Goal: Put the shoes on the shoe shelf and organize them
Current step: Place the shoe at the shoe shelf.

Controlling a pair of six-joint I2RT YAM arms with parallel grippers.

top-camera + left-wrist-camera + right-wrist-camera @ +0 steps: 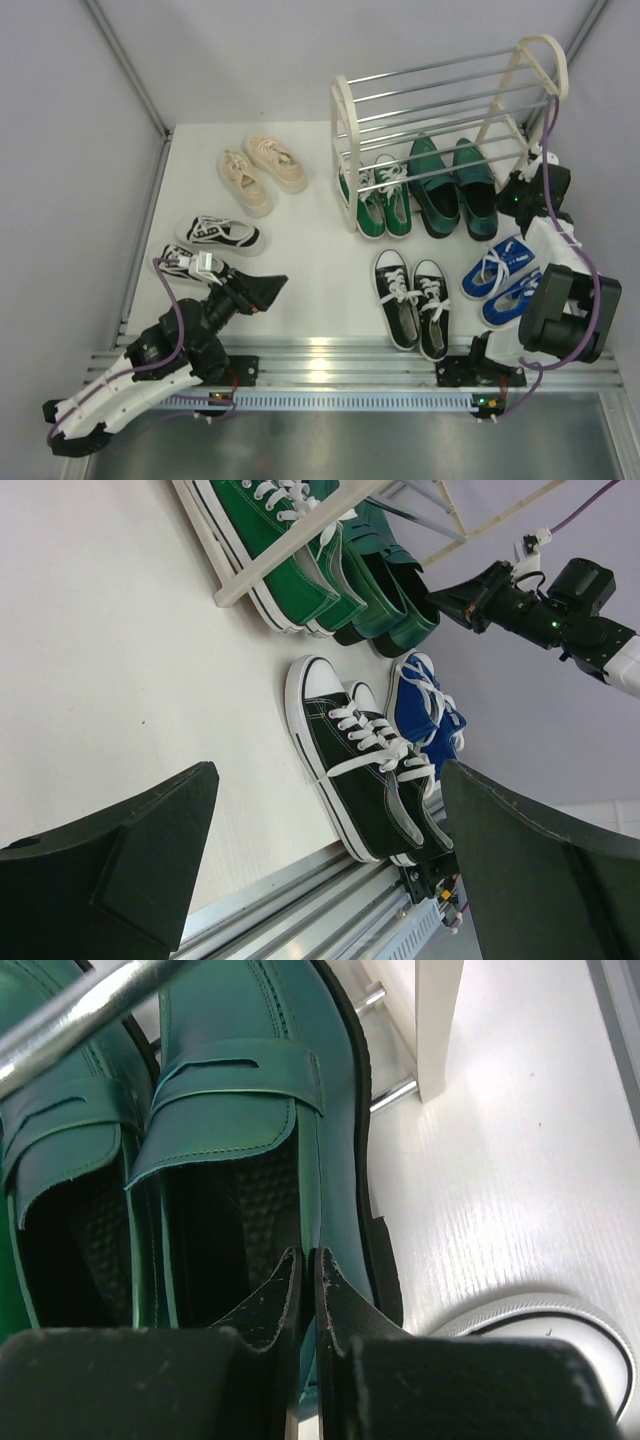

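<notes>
Shoe shelf [340,140]: far right, green sneakers [383,205] and green loafers [455,190] at its base.
Near right: black sneakers [412,300], blue sneakers [500,280].
Left: cream sneakers [260,172], striped sneakers [218,233].

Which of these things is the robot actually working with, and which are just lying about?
Job: shoe shelf; cream sneakers; striped sneakers; green canvas sneakers; dark green loafers; black canvas sneakers; blue sneakers.
Just there: metal rail; corner post.
</notes>
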